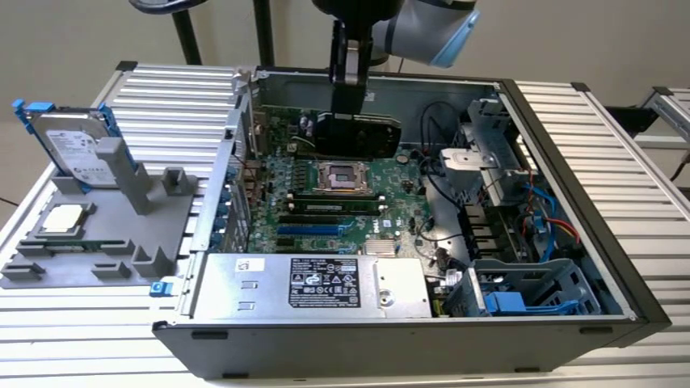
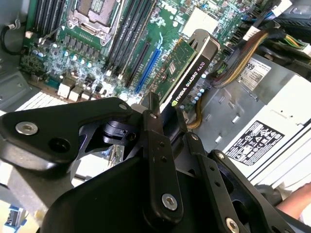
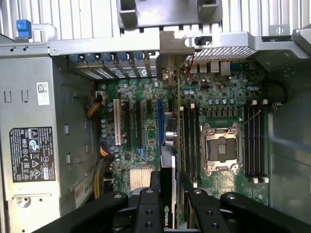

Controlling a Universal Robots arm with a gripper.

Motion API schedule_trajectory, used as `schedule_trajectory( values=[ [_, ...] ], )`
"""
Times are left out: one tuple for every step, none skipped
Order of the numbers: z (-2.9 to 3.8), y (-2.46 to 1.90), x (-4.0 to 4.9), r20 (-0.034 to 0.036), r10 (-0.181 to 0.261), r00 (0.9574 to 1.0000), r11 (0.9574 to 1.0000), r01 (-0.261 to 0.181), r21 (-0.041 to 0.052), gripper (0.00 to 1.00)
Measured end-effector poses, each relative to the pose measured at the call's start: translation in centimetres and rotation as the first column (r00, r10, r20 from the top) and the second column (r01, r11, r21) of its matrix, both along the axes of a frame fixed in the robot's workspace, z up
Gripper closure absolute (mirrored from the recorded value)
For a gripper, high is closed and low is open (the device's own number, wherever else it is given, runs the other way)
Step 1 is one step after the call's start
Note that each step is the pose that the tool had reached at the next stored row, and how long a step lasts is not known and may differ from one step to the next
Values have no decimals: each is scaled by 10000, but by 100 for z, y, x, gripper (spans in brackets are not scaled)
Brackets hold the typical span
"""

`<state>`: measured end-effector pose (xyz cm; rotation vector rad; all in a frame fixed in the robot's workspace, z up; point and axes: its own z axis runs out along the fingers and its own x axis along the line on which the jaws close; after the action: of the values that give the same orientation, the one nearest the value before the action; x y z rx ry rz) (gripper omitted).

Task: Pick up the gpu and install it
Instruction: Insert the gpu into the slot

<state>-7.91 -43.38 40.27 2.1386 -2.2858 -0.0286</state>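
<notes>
The gripper (image 2: 167,124) has its jaws pinching the gpu (image 1: 356,133) by its edge, holding the card on edge inside the open computer case (image 1: 561,113), at twelve o'clock from the empty processor socket (image 1: 342,176), apparently to meet a slot.

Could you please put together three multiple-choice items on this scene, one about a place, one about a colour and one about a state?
1. Where is the gpu?
A. In the gripper, above the motherboard
B. On the grey holder outside the case
C. On the power supply

2. What colour are the rails on the hard drive?
A. Red
B. Blue
C. Yellow

3. What state is the CPU socket in?
A. Covered by a cooler
B. Hidden under cables
C. Bare, with no cooler on it

Answers: 1 A, the gripper clamps the card over the motherboard; 2 B, blue rails flank the drive; 3 C, the socket frame lies uncovered.
</notes>
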Motion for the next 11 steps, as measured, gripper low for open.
schedule_trajectory(
  values=[
    [-2, 0, 0, 0, 0, 10000, 10000, 0, 0, 100],
    [-6, 0, 0, 0, 0, 10000, 10000, 0, 0, 100],
    [-8, 0, 0, 0, 0, 10000, 10000, 0, 0, 100],
    [-12, 0, 0, 0, 0, 10000, 10000, 0, 1, 100],
    [-15, 0, 0, 0, 0, 10000, 10000, 0, 0, 100],
    [-20, 0, 0, 0, 0, 10000, 10000, 0, 0, 100],
    [-25, 0, 0, 0, 0, 10000, 10000, 0, 0, 100],
    [-30, 0, 0, 0, 1, 10000, 10000, -1, 0, 100],
    [-36, 0, 0, 1, 0, 10000, 10000, 0, 0, 100],
    [-42, 0, 0, 0, 0, 10000, 10000, 0, 0, 100],
    [-47, 0, 0, 0, 0, 10000, 10000, 0, 0, 100]
  ],
)
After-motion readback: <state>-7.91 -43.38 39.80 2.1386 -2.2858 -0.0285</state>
